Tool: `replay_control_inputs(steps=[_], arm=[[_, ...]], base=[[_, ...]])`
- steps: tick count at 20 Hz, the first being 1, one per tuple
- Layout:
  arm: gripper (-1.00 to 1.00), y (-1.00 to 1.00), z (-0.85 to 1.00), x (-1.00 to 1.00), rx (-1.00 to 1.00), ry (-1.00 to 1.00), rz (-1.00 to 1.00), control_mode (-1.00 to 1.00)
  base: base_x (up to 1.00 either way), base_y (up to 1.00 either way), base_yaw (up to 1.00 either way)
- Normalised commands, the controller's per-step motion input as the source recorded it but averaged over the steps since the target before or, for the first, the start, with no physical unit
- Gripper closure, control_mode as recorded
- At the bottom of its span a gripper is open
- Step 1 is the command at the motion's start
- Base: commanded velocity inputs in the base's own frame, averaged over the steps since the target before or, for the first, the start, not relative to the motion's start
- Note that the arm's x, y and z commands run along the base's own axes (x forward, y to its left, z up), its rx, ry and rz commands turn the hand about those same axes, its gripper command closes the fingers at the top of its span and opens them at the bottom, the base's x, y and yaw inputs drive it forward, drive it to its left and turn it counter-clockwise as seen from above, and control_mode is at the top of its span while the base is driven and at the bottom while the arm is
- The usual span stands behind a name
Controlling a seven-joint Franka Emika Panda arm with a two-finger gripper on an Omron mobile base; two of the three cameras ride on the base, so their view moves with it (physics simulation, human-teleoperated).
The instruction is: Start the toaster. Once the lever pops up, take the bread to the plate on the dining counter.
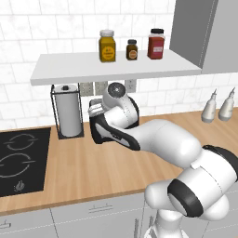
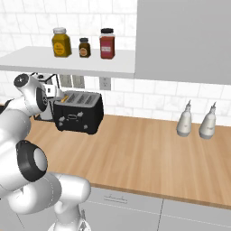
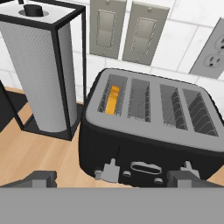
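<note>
Gripper (image 3: 111,177) is spread wide, nothing held. In the hand view the two finger tips (image 3: 40,177) sit low in the frame, one at the left and one at the right, with the toaster's front face between and just above them.

Toaster (image 3: 148,127) is black with a grey top and four long slots. It stands on the wood counter (image 2: 149,149) against the tiled wall, just right of the paper towel holder (image 3: 41,70). From the hand view the toaster front faces the camera: a pale lever (image 3: 109,170) sticks out at the lower left of the front, another pale tab at the lower right, and a small oval handle-like plate between them. The left finger tip is down and to the left of the left lever, not touching it as far as I can tell.

Bread (image 3: 113,99) is in the leftmost slot, showing as an orange-tan strip sunk inside it. The other three slots show wire guides.

In the right base view the wrist sits at the toaster's (image 2: 79,111) left end, close by. In the left base view the arm covers most of the toaster.

Two switch plates (image 3: 124,30) and an outlet (image 3: 211,57) are on the wall behind. Three jars (image 1: 132,46) sit on the shelf above, two white bottles (image 2: 196,121) stand farther right on the counter, and the cooktop (image 1: 21,160) is left of the paper towels.
</note>
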Motion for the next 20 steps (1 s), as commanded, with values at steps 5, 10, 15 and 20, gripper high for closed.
replay_control_inputs(steps=[5,10,15,20], arm=[[-1.0,0.0,0.0,0.0,0.0,0.0,0.0,-1.0],[-1.0,0.0,0.0,0.0,0.0,0.0,0.0,-1.0],[-1.0,0.0,0.0,0.0,0.0,0.0,0.0,-1.0],[-1.0,0.0,0.0,0.0,0.0,0.0,0.0,-1.0]], base=[[0.0,0.0,0.0],[0.0,0.0,0.0],[0.0,0.0,0.0],[0.0,0.0,0.0]])
